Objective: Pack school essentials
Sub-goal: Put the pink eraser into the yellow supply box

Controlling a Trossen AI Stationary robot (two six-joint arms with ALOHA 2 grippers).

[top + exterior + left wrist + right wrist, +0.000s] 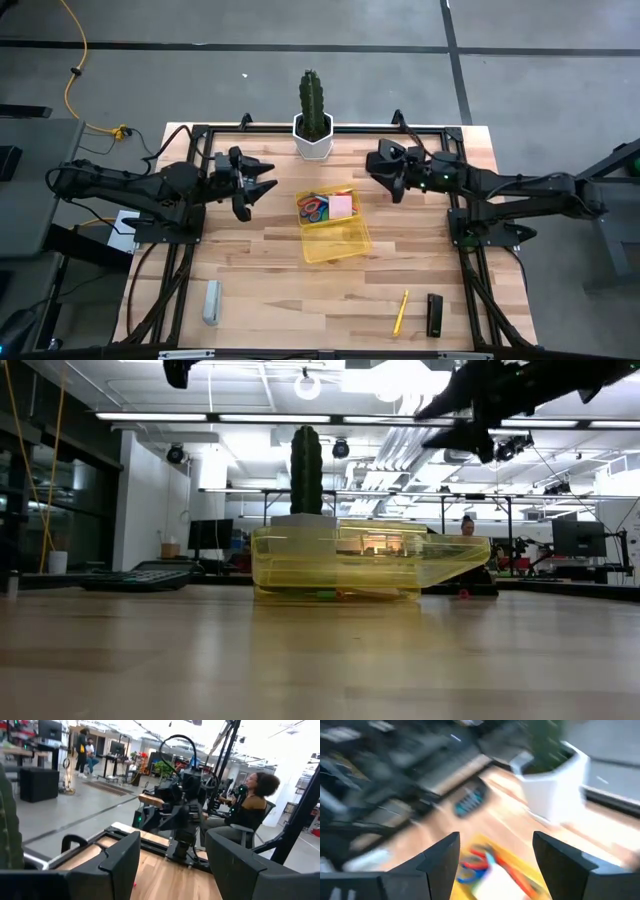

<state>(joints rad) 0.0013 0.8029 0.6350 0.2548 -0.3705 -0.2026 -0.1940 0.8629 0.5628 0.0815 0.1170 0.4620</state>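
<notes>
A yellow see-through box (333, 225) stands at the table's middle, its lid folded out toward the near edge. In it lie red-handled and blue-handled scissors (314, 207) and a pink sticky-note pad (342, 205); they also show in the right wrist view (475, 860). A yellow pencil (400, 312) lies on the table near the front right. My left gripper (262, 186) is open and empty, above the table left of the box. My right gripper (378, 170) is open and empty, above the table to the box's far right.
A potted cactus in a white pot (313, 125) stands at the table's far middle. A grey oblong block (211, 302) lies front left, a black calculator (434, 314) front right beside the pencil. People sit and stand in the room beyond the table.
</notes>
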